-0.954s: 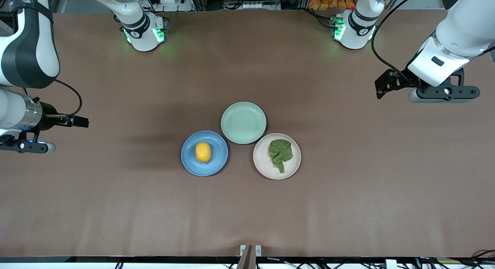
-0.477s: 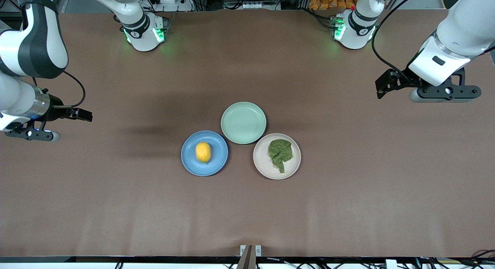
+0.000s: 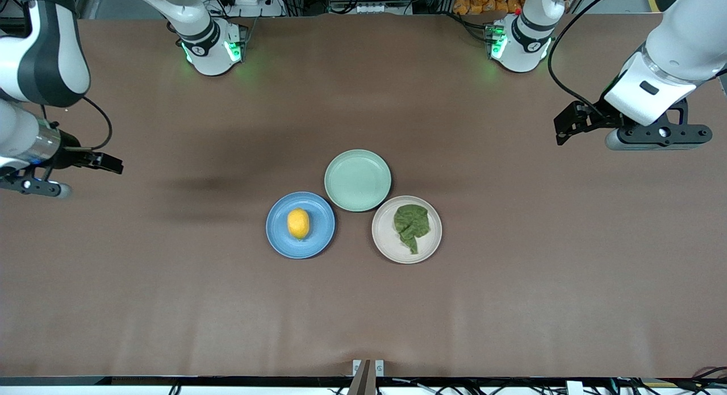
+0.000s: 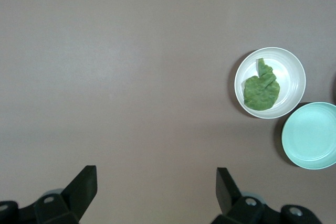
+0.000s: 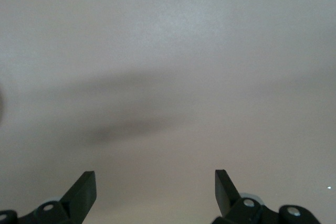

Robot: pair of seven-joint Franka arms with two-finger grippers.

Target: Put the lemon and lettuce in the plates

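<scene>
Yellow lemon (image 3: 298,223) on blue plate (image 3: 318,238) seen only from front; lettuce (image 4: 261,90) on beige plate (image 4: 294,66) caught by left wrist; left tool (image 4: 156,184) and right tool (image 5: 155,183) both held apart over bare bench (image 3: 511,304).

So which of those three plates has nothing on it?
The mint-green plate. The blue plate carries the lemon; the beige plate carries the lettuce.

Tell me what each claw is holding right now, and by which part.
Nothing is held. The left claw and right claw are both open and empty over bare table; the lemon and lettuce lie in their plates.
</scene>
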